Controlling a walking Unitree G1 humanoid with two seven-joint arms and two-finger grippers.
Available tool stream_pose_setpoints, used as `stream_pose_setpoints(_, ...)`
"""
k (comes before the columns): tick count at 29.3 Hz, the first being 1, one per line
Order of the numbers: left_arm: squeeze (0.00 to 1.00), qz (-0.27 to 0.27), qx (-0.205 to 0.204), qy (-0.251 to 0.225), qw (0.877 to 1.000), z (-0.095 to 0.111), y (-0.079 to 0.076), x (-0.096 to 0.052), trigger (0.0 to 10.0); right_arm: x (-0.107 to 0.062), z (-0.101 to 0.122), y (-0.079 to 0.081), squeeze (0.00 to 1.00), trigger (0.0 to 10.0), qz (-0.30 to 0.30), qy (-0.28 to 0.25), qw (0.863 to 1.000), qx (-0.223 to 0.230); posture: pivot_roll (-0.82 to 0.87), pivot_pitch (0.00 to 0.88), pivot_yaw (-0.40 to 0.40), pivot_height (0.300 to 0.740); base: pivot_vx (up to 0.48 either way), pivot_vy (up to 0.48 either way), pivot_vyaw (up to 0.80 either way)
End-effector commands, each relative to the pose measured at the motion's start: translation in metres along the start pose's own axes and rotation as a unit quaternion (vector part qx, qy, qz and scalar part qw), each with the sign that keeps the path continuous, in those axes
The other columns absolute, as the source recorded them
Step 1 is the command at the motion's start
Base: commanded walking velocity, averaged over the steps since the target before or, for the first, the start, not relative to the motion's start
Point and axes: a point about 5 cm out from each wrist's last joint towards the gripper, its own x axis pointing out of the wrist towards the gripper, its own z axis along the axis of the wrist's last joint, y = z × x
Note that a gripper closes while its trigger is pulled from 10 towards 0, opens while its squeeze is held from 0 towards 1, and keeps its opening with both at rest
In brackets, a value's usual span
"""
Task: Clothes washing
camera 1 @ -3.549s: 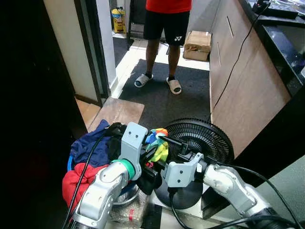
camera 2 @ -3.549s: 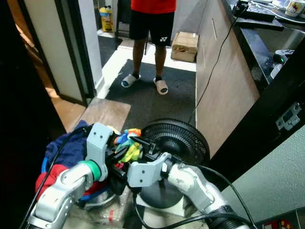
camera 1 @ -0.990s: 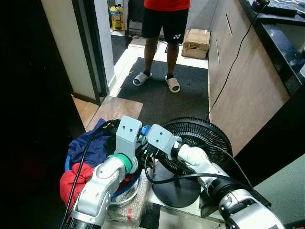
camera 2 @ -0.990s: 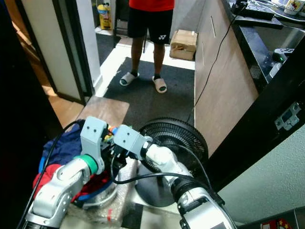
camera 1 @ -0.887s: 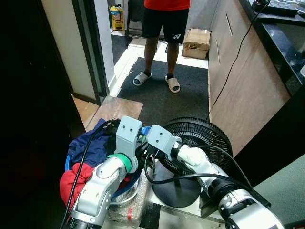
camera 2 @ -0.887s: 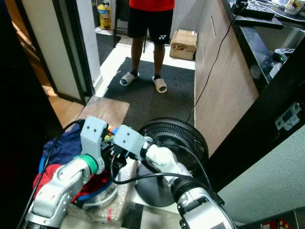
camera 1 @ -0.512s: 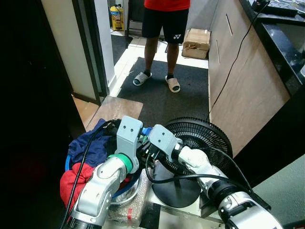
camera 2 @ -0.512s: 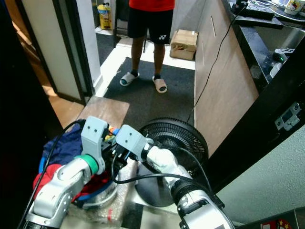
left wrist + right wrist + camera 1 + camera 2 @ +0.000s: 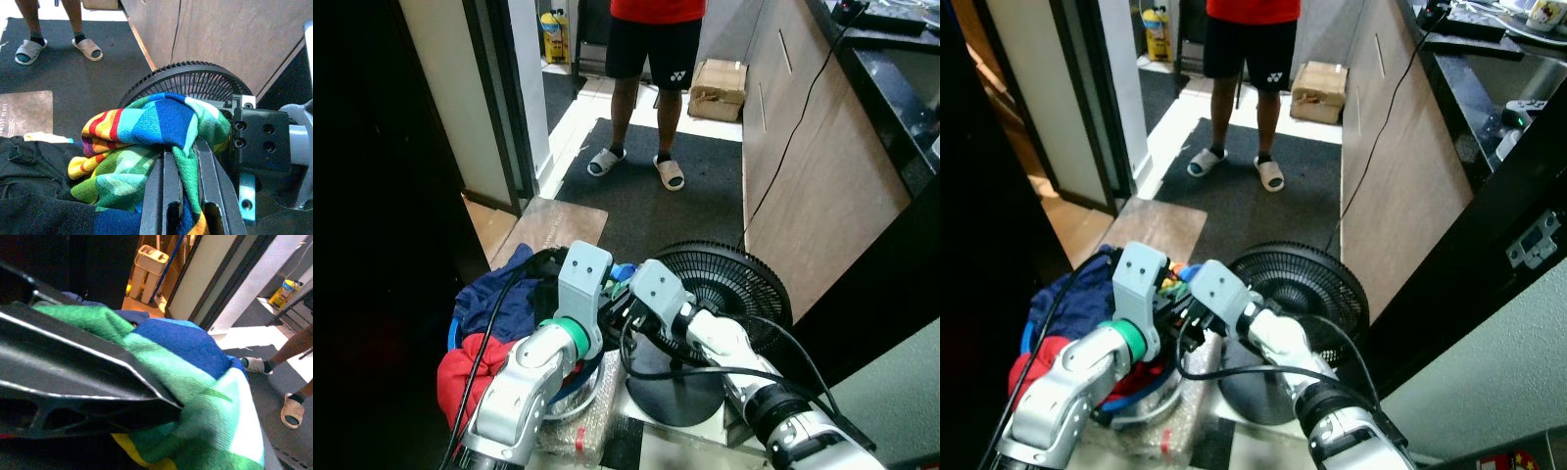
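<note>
Item: multicoloured striped cloth (image 9: 156, 132), bunched, on top of the laundry heap in the blue basin (image 9: 455, 328), just beside the black floor fan (image 9: 724, 284).
Left gripper (image 9: 181, 161): fingers clamped on the cloth, fabric pinched between them.
Right gripper (image 9: 1190, 318): pressed against the same bundle; you cannot tell from these views whether it grips.
Risk, for you: both arms share one small cloth, so pulling apart could tear it free of one grip; a trailing end may snag the fan grille; a person (image 9: 651, 39) stands ahead in the passage
</note>
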Motion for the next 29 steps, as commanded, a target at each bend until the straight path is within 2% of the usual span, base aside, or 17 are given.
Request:
stream_pose_setpoints(1,0.00,0.000,-0.007,0.034,0.999,-0.015,0.000,-0.002,10.0,-0.002,0.006,-0.007,1.00,10.0,-0.019,-0.022,1.000,0.009,0.12,0.083,0.027,0.740,0.000,0.000,0.00)
stream_pose_setpoints(8,0.00,-0.002,-0.005,0.035,0.999,-0.014,0.000,-0.002,10.0,-0.009,0.008,-0.010,1.00,10.0,-0.023,-0.042,0.998,0.033,0.12,0.083,0.029,0.740,0.000,0.000,0.00)
stream_pose_setpoints(15,0.00,-0.002,-0.005,0.036,0.999,-0.015,0.000,-0.002,10.0,-0.013,0.009,-0.012,1.00,10.0,-0.042,-0.042,0.998,0.019,0.11,0.084,0.029,0.740,0.000,0.000,0.00)
stream_pose_setpoints(16,0.00,-0.003,-0.006,0.036,0.999,-0.015,-0.001,-0.001,10.0,-0.013,0.010,-0.011,0.00,10.0,-0.042,-0.043,0.998,0.013,0.11,0.083,0.028,0.740,0.000,0.000,0.00)
stream_pose_setpoints(25,0.00,-0.001,-0.007,0.035,0.999,-0.015,0.000,-0.001,10.0,-0.007,0.014,-0.007,0.00,10.0,-0.032,-0.043,0.999,0.001,0.12,0.083,0.021,0.740,0.000,0.000,0.00)
stream_pose_setpoints(26,0.00,0.000,-0.008,0.035,0.999,-0.015,0.000,-0.001,10.0,-0.003,0.017,-0.005,0.00,0.0,-0.025,-0.048,0.999,0.004,0.12,0.083,0.019,0.740,0.000,0.000,0.00)
stream_pose_setpoints(29,0.00,0.001,-0.008,0.035,0.999,-0.015,0.000,-0.001,10.0,0.000,0.021,-0.003,0.00,0.0,-0.020,-0.054,0.998,0.007,0.12,0.083,0.019,0.740,0.000,0.000,0.00)
